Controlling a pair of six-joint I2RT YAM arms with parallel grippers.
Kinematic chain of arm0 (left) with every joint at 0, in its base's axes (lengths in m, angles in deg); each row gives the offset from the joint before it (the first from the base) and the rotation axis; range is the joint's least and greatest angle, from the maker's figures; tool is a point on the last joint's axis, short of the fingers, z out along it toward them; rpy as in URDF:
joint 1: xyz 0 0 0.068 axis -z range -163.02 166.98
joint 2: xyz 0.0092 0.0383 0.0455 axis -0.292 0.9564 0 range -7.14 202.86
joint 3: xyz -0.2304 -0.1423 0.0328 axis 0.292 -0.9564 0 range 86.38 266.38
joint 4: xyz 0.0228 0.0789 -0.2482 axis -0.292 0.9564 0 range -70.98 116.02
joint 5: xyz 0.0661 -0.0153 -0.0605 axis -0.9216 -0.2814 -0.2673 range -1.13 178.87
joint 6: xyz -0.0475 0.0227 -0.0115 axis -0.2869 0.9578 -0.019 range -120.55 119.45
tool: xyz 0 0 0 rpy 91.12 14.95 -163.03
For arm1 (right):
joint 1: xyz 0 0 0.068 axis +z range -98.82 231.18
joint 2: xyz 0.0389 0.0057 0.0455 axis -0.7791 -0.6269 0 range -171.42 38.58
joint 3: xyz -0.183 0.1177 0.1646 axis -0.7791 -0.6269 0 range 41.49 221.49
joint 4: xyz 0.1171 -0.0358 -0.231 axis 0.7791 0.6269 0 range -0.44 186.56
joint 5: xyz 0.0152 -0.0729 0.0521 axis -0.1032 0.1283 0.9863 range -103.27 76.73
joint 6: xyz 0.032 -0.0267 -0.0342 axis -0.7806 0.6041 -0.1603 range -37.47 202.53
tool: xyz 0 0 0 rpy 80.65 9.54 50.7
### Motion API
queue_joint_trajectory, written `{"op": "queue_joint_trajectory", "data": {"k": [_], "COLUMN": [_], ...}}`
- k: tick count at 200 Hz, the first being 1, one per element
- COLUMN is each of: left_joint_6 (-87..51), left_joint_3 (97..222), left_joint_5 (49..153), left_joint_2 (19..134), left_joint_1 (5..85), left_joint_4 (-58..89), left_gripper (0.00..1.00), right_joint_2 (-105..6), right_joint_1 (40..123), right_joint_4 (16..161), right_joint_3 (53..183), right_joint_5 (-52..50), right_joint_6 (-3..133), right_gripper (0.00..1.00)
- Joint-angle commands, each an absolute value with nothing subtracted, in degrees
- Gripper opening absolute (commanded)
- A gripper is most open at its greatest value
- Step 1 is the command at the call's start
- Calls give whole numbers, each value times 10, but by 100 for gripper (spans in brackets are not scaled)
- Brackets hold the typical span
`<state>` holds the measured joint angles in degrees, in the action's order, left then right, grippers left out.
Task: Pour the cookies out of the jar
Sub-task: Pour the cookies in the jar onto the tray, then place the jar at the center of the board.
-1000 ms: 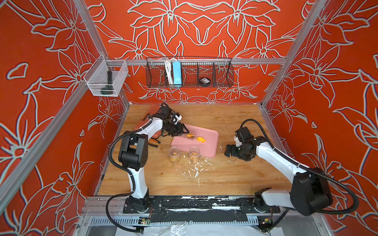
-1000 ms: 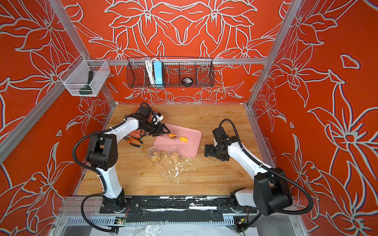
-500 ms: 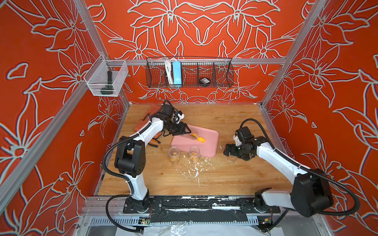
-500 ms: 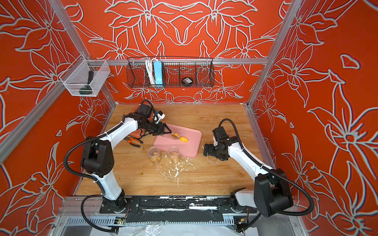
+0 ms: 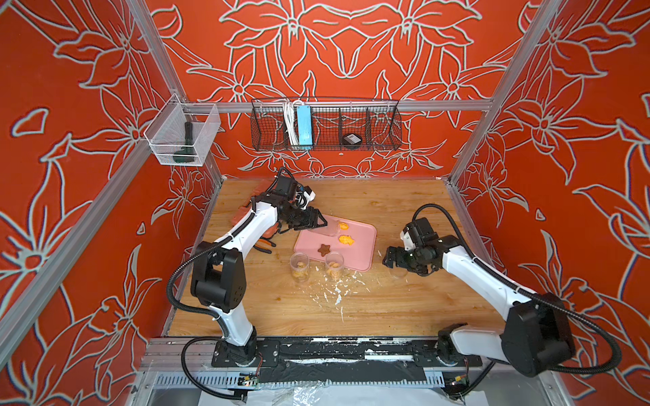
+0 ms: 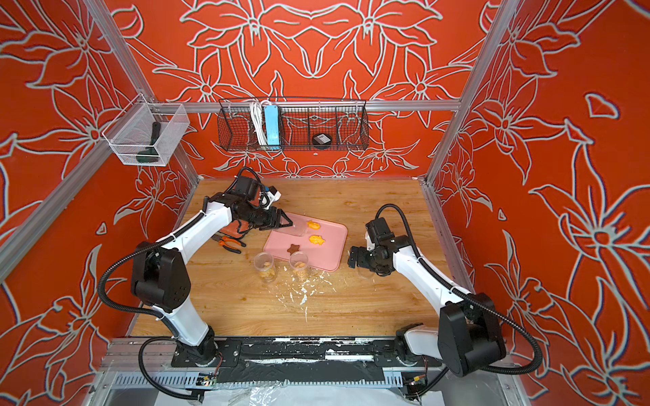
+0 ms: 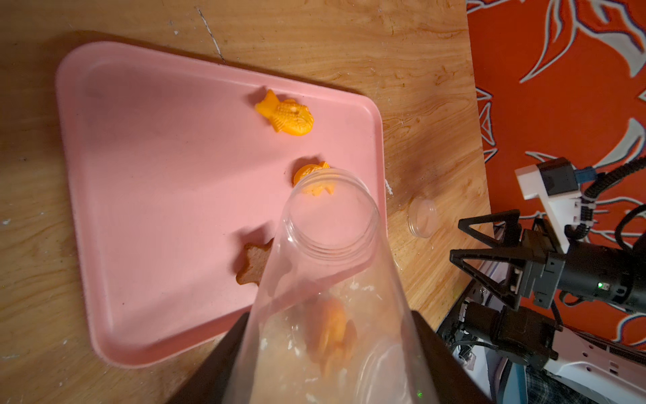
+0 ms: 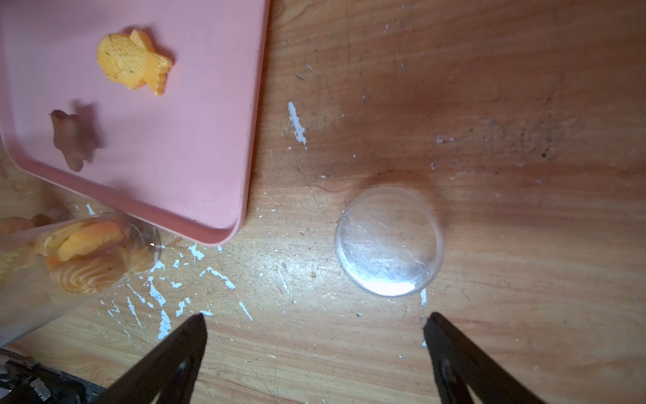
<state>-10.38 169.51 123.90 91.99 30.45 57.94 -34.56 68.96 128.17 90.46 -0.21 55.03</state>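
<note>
While the clear jar is clamped by the left fingers, closed tight on its body, and tilted mouth-down over the pink tray, three cookies are seen lying on the tray and none inside the jar. With a shake, the slick plastic could be let slip. The right fingers are spread wide, holding nothing, above the clear lid. The wooden bench is littered with white flecks and enclosed by red floral walls.
</note>
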Motion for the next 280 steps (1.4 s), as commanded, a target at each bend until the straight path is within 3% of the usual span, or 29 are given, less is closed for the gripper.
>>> {"op": "queue_joint_trajectory", "data": {"k": [1,87,111,155,195,280], "left_joint_6": [-101,-121,-146,-245,-418,-531], "left_joint_3": [1691,1658,1648,1577,1447,1353], "left_joint_5": [1257,1307,1366,1478,1567,1606], "left_joint_2": [902,859,835,765,693,578], "left_joint_1": [297,279,261,258,259,274], "left_joint_4": [580,545,520,395,160,46], "left_gripper": [36,37,36,36,37,37], "right_joint_2": [-323,-236,-223,-199,-191,-183], "right_joint_1": [693,692,692,691,690,689], "right_joint_4": [1286,1300,1291,1265,1248,1071], "right_joint_3": [908,935,949,986,1022,998], "right_joint_5": [7,55,107,219,299,457], "right_joint_6": [548,542,544,525,488,314], "right_gripper": [99,99,98,97,98,99]}}
